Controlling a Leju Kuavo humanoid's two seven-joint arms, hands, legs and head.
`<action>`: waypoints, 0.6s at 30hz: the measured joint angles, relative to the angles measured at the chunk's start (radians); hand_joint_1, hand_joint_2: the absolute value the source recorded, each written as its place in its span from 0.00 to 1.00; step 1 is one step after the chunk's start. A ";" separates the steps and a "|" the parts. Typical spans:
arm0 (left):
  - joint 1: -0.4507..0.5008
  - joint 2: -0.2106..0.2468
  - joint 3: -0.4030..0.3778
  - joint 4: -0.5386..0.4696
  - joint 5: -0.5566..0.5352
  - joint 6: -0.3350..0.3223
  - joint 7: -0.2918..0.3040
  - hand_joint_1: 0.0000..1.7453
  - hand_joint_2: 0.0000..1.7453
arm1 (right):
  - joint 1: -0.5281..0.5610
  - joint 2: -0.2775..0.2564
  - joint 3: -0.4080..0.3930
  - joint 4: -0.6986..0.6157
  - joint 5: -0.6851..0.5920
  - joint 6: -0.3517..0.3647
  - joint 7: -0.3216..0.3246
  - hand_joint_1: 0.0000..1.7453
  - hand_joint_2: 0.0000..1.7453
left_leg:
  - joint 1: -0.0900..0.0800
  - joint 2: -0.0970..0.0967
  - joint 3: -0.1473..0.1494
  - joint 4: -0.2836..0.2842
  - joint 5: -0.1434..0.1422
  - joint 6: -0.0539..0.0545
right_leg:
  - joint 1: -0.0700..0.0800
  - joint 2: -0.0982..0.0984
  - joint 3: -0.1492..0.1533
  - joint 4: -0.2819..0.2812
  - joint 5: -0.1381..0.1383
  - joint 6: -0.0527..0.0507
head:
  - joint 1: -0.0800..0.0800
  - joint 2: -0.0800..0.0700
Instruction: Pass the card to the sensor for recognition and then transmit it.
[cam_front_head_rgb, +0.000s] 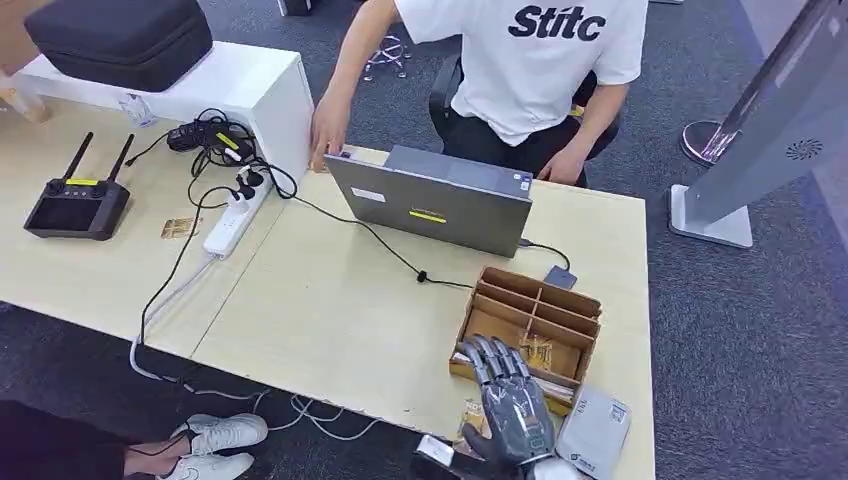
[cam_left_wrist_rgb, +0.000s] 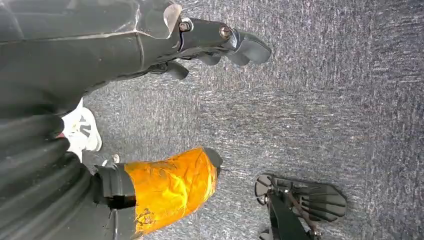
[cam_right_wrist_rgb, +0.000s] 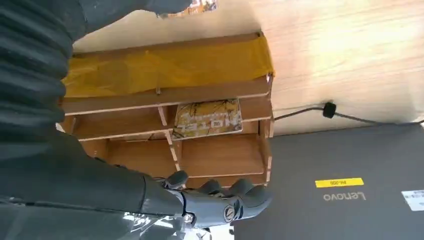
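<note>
The right hand (cam_front_head_rgb: 513, 402) hovers over the near edge of the wooden divided tray (cam_front_head_rgb: 578, 305), fingers spread apart and stretched forward, nothing in its grip. From the right wrist view those fingers (cam_right_wrist_rgb: 227, 197) lie loosely extended over the tray. There's the card (cam_right_wrist_rgb: 207, 118), a gold-patterned one with "HOTEL" printed on it, lying flat in one of the tray's compartments, apart from the fingers. A strip of yellow tape (cam_right_wrist_rgb: 165, 67) runs along one side of the tray.

Just beside the hand on the table (cam_front_head_rgb: 330, 320), a grey pouch (cam_front_head_rgb: 594, 432) lies at the near right corner. Beyond the tray, a small dark sensor pad (cam_front_head_rgb: 561, 277) sits on its cable, just behind the tray. Then the grey Lenovo laptop (cam_front_head_rgb: 435, 200), lid open with its back to the robot, and a person in a white T-shirt (cam_front_head_rgb: 530, 55) seated behind it (one hand resting at the table's far edge).

The left hand (cam_left_wrist_rgb: 220, 42) hangs down over the grey carpet, fingers loosely curled, holding nothing.
</note>
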 joint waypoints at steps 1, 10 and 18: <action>0.000 0.000 0.000 0.000 -0.001 0.000 0.000 0.00 1.00 | -0.003 0.003 -0.006 0.000 0.008 -0.002 0.005 0.00 1.00 | 0.000 0.000 0.000 0.000 0.000 0.000 | 0.000 0.000 0.000 0.000 0.000 0.000 | 0.000 0.000; 0.000 0.000 0.004 0.000 -0.005 0.000 0.000 0.00 1.00 | -0.032 0.013 -0.036 0.022 0.037 0.002 0.016 0.00 1.00 | 0.000 0.000 0.000 0.000 0.000 0.000 | 0.000 0.000 0.000 0.000 0.000 0.000 | 0.000 0.000; -0.001 0.000 0.005 0.000 -0.005 0.000 0.000 0.00 1.00 | -0.043 0.019 -0.042 0.052 0.040 0.004 0.016 0.00 1.00 | 0.000 0.000 0.000 0.000 0.000 0.000 | 0.000 0.000 0.000 0.000 0.000 0.000 | 0.000 0.000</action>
